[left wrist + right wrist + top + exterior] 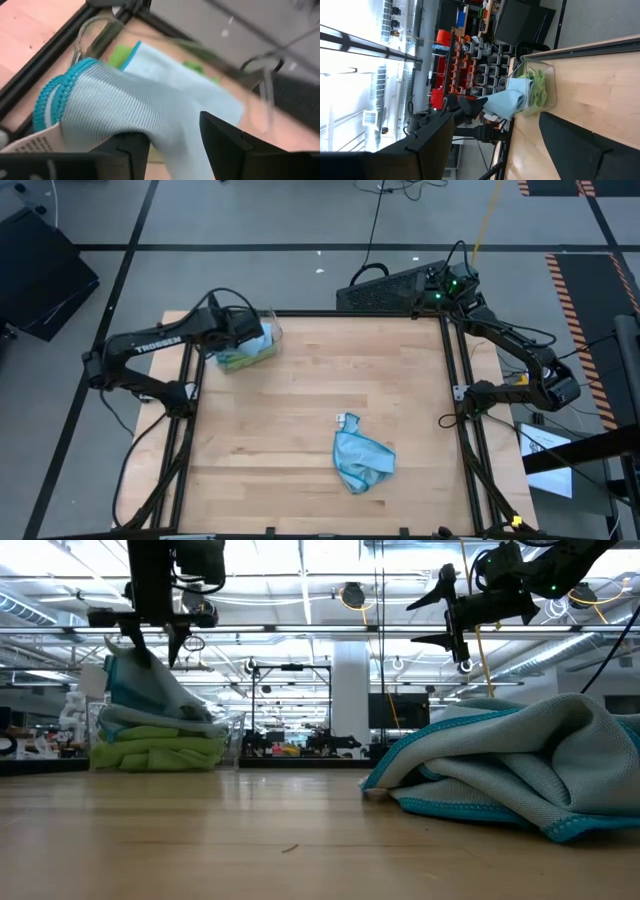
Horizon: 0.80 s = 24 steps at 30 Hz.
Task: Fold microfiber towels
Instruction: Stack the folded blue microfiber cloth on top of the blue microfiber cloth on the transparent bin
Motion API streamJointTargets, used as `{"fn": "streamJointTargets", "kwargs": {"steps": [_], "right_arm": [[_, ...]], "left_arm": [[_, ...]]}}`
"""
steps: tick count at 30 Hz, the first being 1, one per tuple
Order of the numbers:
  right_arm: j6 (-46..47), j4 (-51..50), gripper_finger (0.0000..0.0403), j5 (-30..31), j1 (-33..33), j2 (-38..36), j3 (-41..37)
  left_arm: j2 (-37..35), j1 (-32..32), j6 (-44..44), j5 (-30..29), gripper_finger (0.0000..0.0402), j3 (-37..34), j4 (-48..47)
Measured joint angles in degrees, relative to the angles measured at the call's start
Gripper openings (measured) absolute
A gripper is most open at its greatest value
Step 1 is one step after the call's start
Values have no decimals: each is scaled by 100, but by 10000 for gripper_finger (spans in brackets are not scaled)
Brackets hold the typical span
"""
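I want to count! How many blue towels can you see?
3: one crumpled blue towel on the table, another blue towel at the left claw over the bin, a third in the bin on the green towels. More may hide underneath.

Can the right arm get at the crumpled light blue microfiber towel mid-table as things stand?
Probably yes. The crumpled light blue microfiber towel lies alone on bare wooden table; the right tool hangs open off the table's right side, and the left tool is away over the clear plastic bin.

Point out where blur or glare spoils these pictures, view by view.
Left wrist view: motion blur smears the clear plastic bin behind the light blue towel. Low view: bright ceiling lights glare, and the near blue towel looms large. Right wrist view: windows blow out white. High view: evenly lit.
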Motion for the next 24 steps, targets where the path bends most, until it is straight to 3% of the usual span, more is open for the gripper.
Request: {"fn": "streamJointTargets", "kwargs": {"steps": [16, 24], "right_arm": [[-22, 46, 286, -26, 0, 0, 0], [-21, 46, 286, -31, 0, 0, 0]], "left_arm": [[79, 1075, 2879, 3343, 173, 0, 469], [79, 1492, 4760, 4421, 173, 0, 506]]}}
